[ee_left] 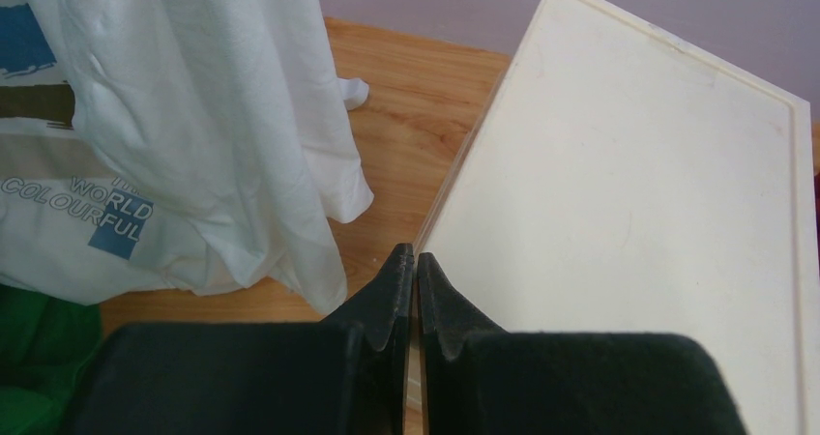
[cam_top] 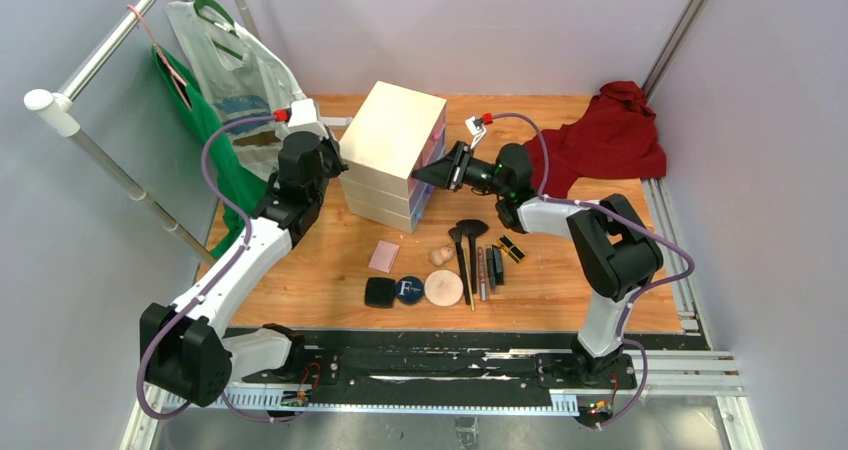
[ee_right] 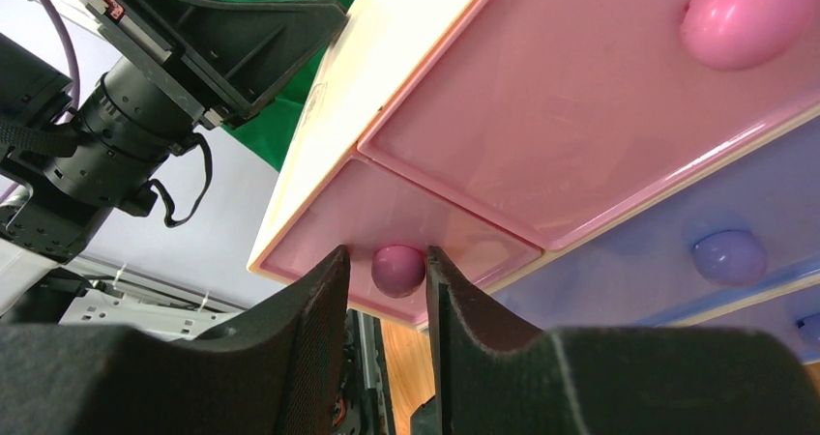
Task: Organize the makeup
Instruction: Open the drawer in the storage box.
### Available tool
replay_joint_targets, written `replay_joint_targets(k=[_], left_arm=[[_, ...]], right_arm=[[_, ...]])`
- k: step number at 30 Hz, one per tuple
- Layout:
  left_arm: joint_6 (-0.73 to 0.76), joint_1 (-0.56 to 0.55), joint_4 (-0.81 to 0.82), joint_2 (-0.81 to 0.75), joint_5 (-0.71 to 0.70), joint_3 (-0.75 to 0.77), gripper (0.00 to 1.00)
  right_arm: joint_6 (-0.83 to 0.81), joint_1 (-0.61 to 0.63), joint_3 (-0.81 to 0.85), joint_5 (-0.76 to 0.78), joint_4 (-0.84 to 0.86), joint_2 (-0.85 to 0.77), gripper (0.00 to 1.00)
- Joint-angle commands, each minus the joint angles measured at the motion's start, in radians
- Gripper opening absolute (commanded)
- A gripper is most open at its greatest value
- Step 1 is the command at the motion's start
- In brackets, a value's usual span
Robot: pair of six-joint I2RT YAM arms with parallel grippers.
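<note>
The makeup lies in a loose row on the wooden table: black square compact [cam_top: 379,291], navy round compact [cam_top: 408,289], beige puff [cam_top: 443,288], pink square [cam_top: 384,256], sponge [cam_top: 439,256], black brushes [cam_top: 463,245], pencils [cam_top: 484,270] and lipstick [cam_top: 511,248]. Behind them stands the cream chest [cam_top: 390,135]. My right gripper [ee_right: 387,256] is at its front, jaws part open round a pink drawer knob [ee_right: 398,269]. My left gripper [ee_left: 414,253] is shut and empty, its tips at the edge of the chest's cream panel [ee_left: 629,193].
A white garment and a green garment [cam_top: 215,145] hang from a rail at the back left, close to my left arm. A red cloth [cam_top: 610,135] lies at the back right. Purple drawers [ee_right: 677,261] sit below the pink ones.
</note>
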Motion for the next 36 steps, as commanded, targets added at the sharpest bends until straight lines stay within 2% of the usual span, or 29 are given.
replay_joint_targets(k=[1,10,20,36], left_arm=[[-0.007,0.004,-0.123,0.033,0.046,-0.04,0.07],[-0.007,0.004,-0.127,0.03,0.046,-0.041,0.07],[-0.006,0.004,-0.128,0.032,0.043,-0.041,0.06],[-0.01,0.005,-0.129,0.035,0.044,-0.046,0.06]], right_arm=[[0.016,0.019,-0.014,-0.017,0.065,0.024,0.35],[0.019,0.019,-0.019,-0.019,0.073,0.03,0.32],[0.005,0.018,-0.029,-0.009,0.064,0.019,0.08],[-0.084,-0.043,-0.171,0.02,-0.002,-0.137,0.03]])
